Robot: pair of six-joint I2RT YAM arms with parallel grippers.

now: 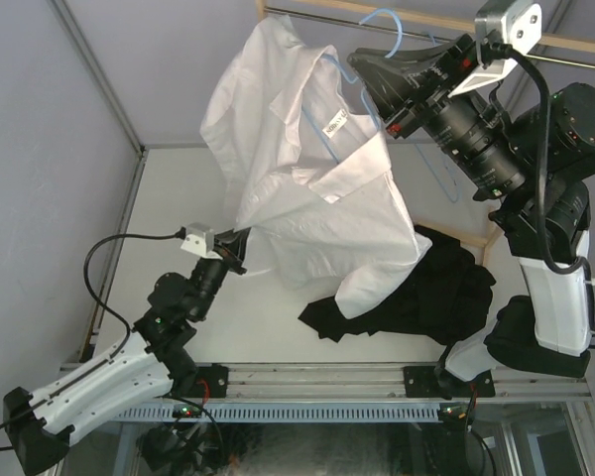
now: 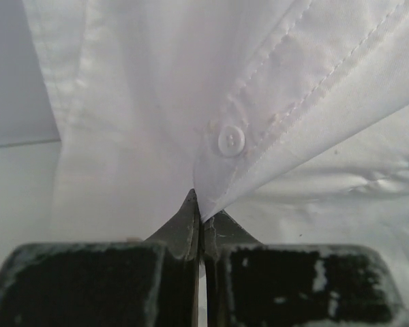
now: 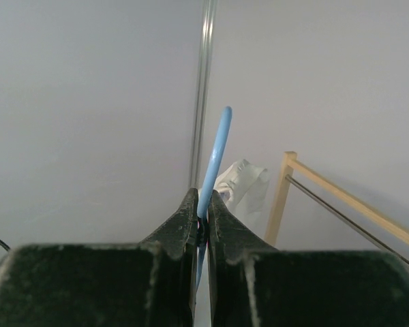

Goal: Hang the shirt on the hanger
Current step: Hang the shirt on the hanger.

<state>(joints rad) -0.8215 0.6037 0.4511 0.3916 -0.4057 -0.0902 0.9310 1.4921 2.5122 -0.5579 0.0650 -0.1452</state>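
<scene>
The white shirt (image 1: 307, 169) hangs draped over a light blue hanger (image 1: 345, 71), its collar up and its hem falling to the table. My right gripper (image 1: 369, 94) is raised at the top of the overhead view and shut on the hanger's wire (image 3: 215, 153); a bit of shirt (image 3: 242, 180) shows behind it. My left gripper (image 1: 240, 238) reaches up from the lower left and is shut on the shirt's edge (image 2: 259, 102), just below a white button (image 2: 230, 141). The fabric is pinched between its fingertips (image 2: 188, 218).
A black garment (image 1: 431, 288) lies crumpled on the white table (image 1: 178, 198) under and to the right of the shirt. A wooden rack with a metal rail (image 1: 575, 42) runs along the back right, also seen as a wooden rack (image 3: 283, 197). Grey walls close in the left side.
</scene>
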